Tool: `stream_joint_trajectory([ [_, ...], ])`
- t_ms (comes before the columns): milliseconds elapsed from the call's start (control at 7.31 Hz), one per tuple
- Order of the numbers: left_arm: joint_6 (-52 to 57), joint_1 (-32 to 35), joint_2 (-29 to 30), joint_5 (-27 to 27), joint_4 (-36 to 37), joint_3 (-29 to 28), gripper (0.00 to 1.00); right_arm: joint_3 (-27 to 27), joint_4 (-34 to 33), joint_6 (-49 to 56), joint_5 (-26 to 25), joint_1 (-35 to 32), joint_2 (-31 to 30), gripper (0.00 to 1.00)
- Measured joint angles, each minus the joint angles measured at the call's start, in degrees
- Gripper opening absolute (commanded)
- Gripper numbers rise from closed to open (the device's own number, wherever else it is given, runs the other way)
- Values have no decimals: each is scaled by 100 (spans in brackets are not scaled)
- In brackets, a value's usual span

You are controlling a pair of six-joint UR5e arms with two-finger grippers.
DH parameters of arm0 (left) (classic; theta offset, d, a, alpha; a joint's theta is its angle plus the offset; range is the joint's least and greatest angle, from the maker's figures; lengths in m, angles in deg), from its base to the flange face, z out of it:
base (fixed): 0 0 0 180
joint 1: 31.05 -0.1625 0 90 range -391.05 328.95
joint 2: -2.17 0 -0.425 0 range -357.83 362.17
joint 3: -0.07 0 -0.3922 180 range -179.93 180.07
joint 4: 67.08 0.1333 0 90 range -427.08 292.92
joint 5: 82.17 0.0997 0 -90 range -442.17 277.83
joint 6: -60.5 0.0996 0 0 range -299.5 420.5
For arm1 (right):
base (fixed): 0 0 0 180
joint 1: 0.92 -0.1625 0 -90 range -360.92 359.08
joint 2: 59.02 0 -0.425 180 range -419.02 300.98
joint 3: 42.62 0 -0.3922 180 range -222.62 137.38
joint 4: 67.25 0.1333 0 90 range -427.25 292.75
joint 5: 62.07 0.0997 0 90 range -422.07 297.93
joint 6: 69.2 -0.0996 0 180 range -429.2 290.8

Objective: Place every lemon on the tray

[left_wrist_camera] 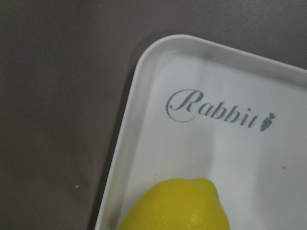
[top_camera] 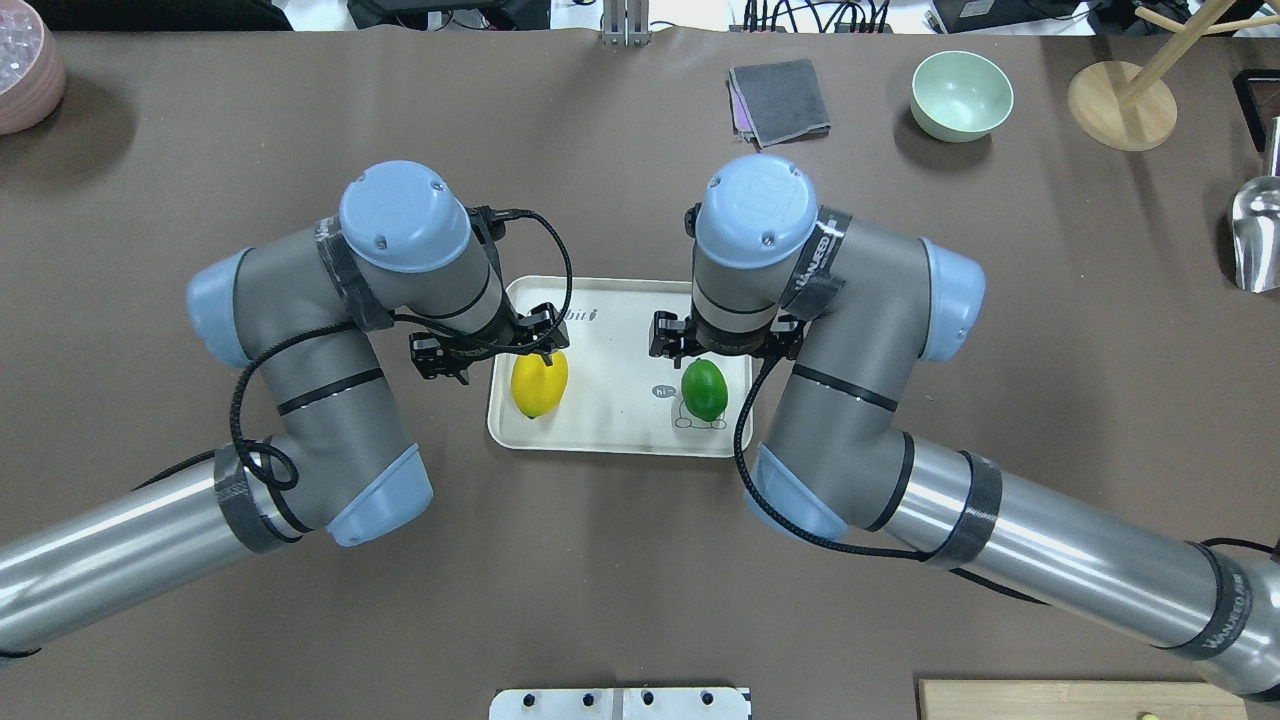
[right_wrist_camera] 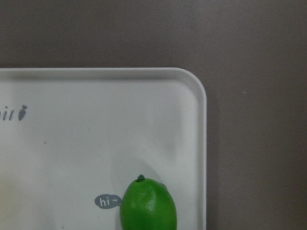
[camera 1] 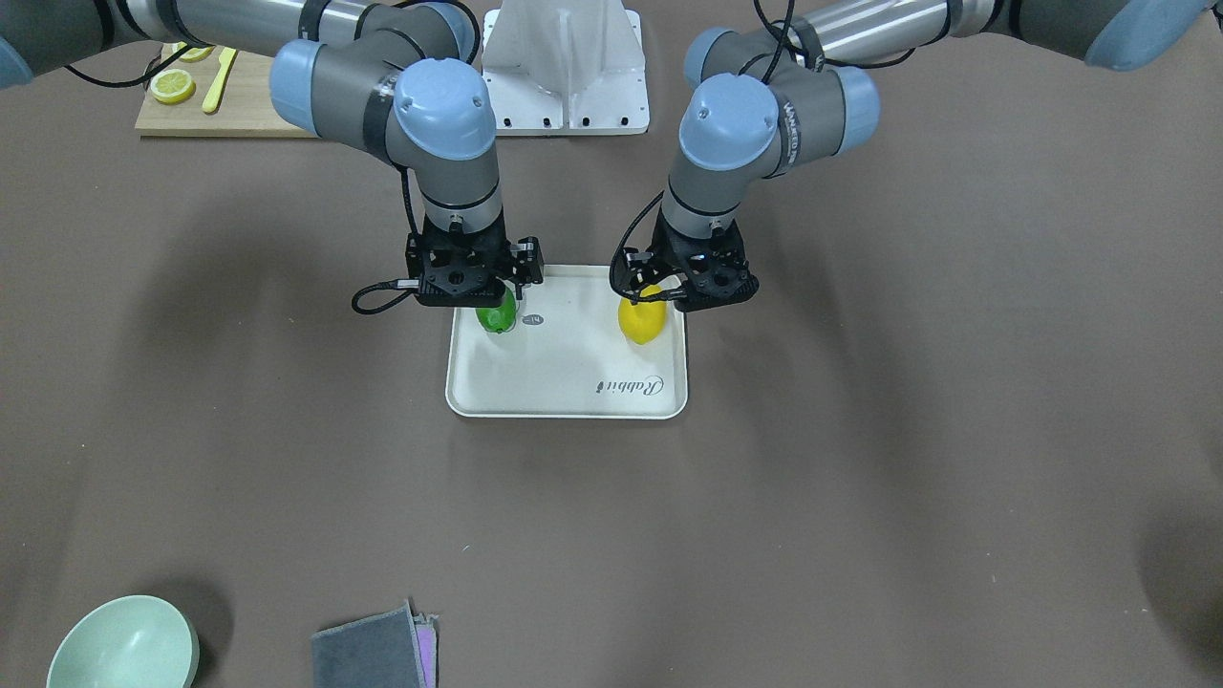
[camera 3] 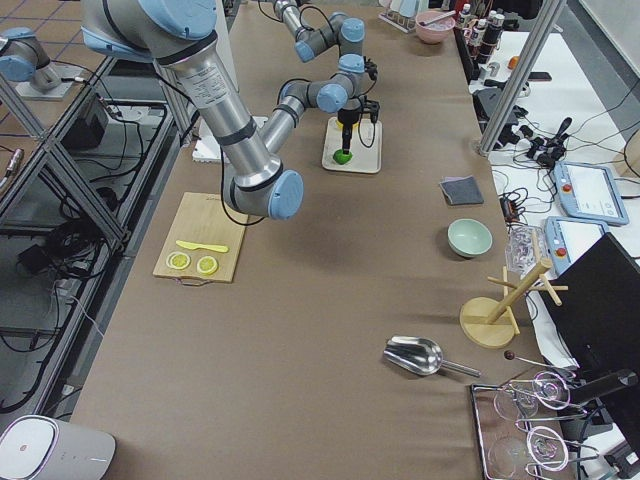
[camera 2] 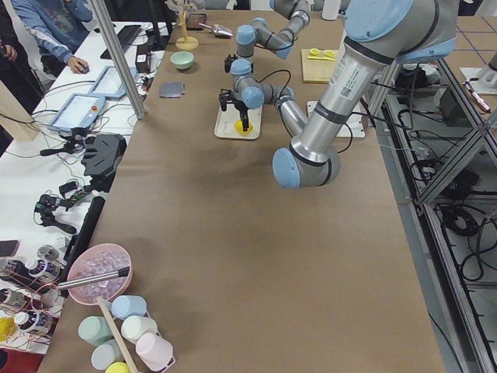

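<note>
The cream-white tray (camera 1: 573, 382) lies mid-table, also in the overhead view (top_camera: 620, 420). The yellow lemon (camera 1: 642, 321) rests on its side nearer my left arm, and also shows in the overhead (top_camera: 540, 385) and left wrist (left_wrist_camera: 175, 206) views. The green lemon (camera 1: 495, 318) rests on the other side over the cartoon drawing (top_camera: 705, 390), (right_wrist_camera: 147, 205). My left gripper (camera 1: 652, 301) stands straight over the yellow lemon. My right gripper (camera 1: 495, 302) stands over the green one. The fingers of both are wide open.
A bamboo cutting board (camera 1: 248, 105) with lemon slices and a yellow knife lies near the robot's base. A mint bowl (top_camera: 961, 95), a grey cloth (top_camera: 780, 100), a wooden stand (top_camera: 1120, 105), a metal scoop (top_camera: 1258, 230) and a pink bowl (top_camera: 25, 75) line the table's far side.
</note>
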Motion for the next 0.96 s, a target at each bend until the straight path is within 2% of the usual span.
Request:
stream_joint_trajectory([
  [274, 1048, 786, -467, -441, 991, 1059, 98, -1259, -1054, 738, 556, -731, -454, 100],
  [410, 1808, 1323, -799, -709, 1192, 1288, 98, -1808, -1552, 1353, 753, -1179, -765, 100],
  [547, 2654, 1915, -1136, -986, 1270, 1344, 98, -2107, -1894, 2063, 958, -1687, -1060, 100],
  [821, 4384, 2972, -1787, -1329, 1310, 1150, 98, -2230, -2132, 3720, 1247, -2657, -1820, 100],
  [957, 5103, 3341, -2039, -1377, 1315, 951, 98, -2073, -2139, 4588, 1337, -3088, -2182, 100],
])
